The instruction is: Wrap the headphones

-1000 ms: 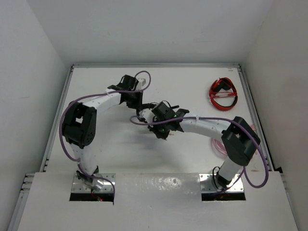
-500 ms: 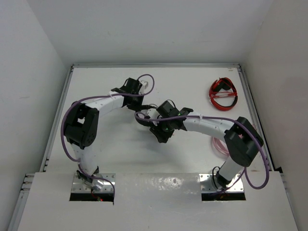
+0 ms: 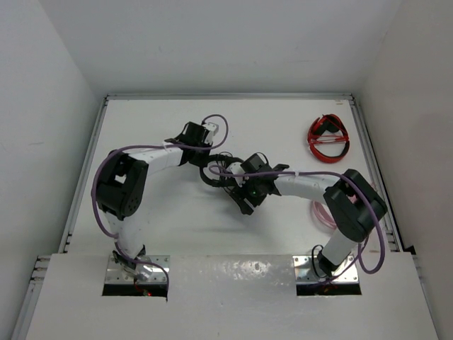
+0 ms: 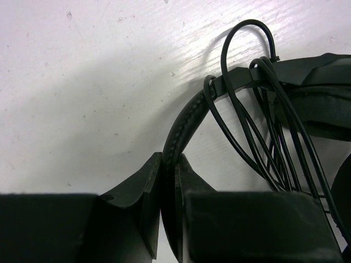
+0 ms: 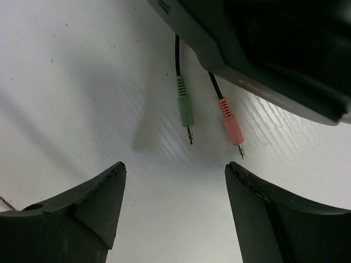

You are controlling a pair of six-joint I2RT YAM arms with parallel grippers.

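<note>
Headphones: band pinched in left gripper; right gripper wide open, empty, plugs dangling just ahead; untucked, coils could unwind.

We can read no words, numbers or signs in any of these pictures. The headphones show no name or label that we can make out.
</note>
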